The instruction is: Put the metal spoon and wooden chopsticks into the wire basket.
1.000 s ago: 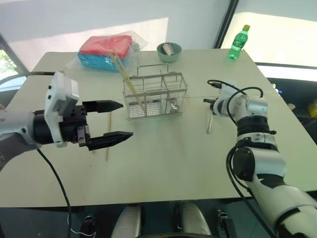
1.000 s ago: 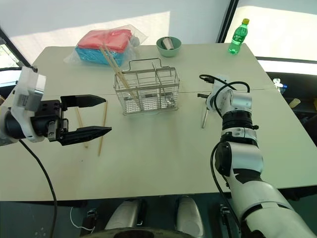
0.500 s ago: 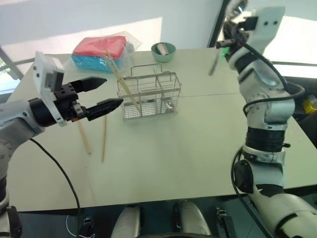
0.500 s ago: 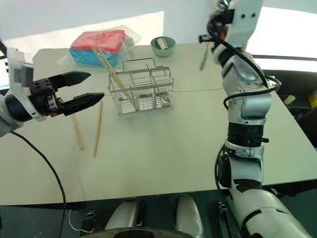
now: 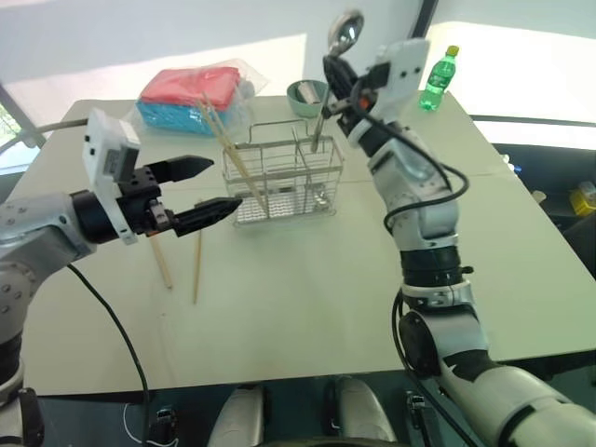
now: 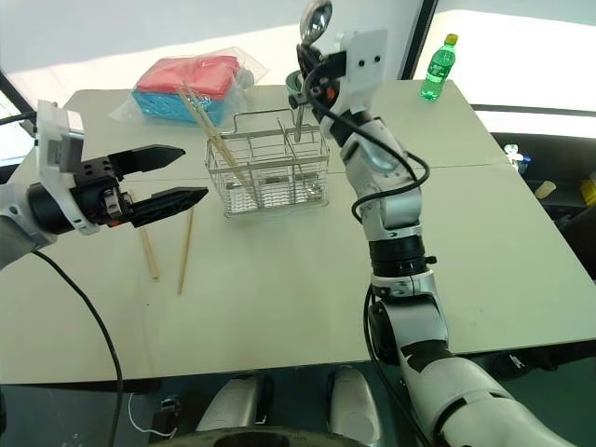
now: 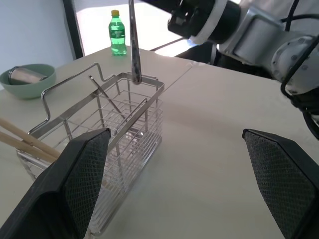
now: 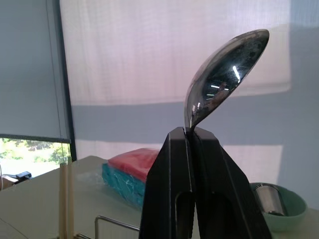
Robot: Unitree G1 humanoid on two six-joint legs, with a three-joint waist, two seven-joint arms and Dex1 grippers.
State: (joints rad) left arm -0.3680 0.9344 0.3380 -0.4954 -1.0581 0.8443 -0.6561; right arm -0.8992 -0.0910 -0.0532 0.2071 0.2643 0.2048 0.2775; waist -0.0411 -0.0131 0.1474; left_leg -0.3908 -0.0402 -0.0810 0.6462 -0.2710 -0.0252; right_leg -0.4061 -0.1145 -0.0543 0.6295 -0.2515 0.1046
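Metal spoon (image 8: 227, 69) pinched upright in right gripper (image 8: 192, 134); left gripper (image 5: 216, 189) gapes.

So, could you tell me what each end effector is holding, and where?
The right end effector grips the metal spoon by its neck, just below the bowl; the left end effector holds nothing.

Silver-white arms, black cables, black pincers (image 5: 207, 191)

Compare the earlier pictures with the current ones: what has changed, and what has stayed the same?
The right gripper, shut on the metal spoon, lifted it off the table and swung it left, above the wire basket. The left gripper stays open. Two wooden chopsticks still lie on the table.
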